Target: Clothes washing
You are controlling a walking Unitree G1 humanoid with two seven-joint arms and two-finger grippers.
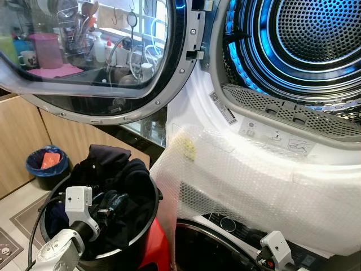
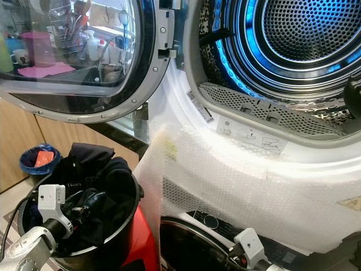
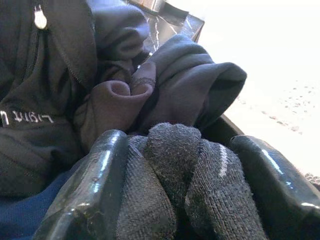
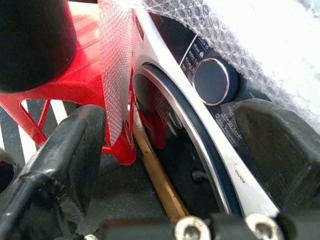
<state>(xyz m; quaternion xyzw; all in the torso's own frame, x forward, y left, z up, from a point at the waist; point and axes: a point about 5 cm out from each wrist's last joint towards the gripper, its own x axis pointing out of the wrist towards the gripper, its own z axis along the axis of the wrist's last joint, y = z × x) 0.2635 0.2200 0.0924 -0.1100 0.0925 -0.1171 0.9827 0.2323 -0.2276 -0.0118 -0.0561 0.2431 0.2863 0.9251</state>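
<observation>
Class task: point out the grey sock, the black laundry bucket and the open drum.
grey sock (image 3: 190,175): left wrist view, its knitted fold between the left tool's fingers.
black laundry bucket (image 1: 148,221): left eye view, its side wall.
open drum (image 1: 316,28): left eye view, its perforated back.

Dark clothes (image 1: 118,169) are heaped in a black bucket (image 1: 144,237), rising above its rim; the bucket stands on a red stool (image 4: 75,75) just beside the machines. On top lies a black zipped jacket (image 3: 45,75) with small white lettering, with purple-grey folds (image 3: 165,85) next to it and a bit of blue cloth (image 3: 20,215) below. A grey knitted sock (image 3: 185,185) is bunched in the pile. Above, the dryer drum (image 1: 316,34) stands open, lit blue, its round door (image 1: 96,56) swung wide to the left.
</observation>
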